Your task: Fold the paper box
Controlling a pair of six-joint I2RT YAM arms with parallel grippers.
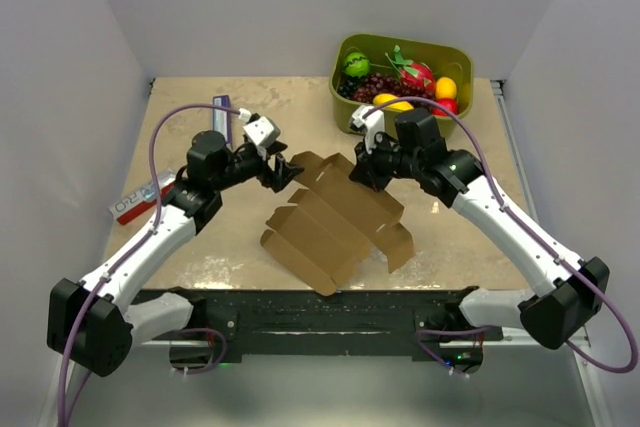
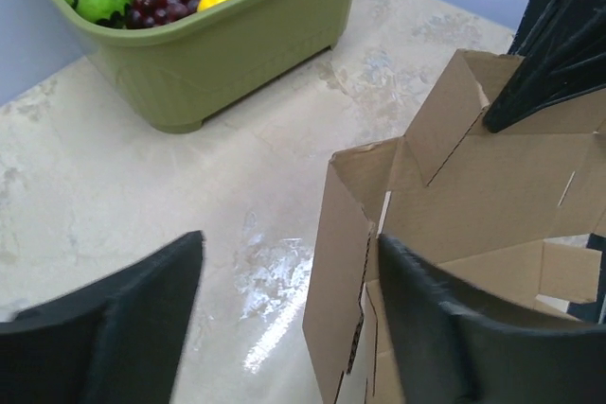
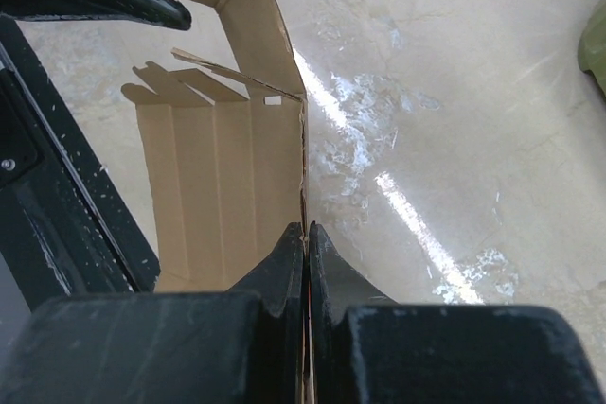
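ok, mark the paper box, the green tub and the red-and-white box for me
paper box (image 1: 330,217): top external view, middle panel of the sheet.
green tub (image 2: 246,40): left wrist view, outer side wall.
red-and-white box (image 1: 135,204): top external view, visible top face.

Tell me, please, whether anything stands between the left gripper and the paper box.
Nothing visible does. The left gripper is open, and a raised end flap of the paper box stands inside its jaws, close against one finger. The right gripper is shut on another edge of the box.
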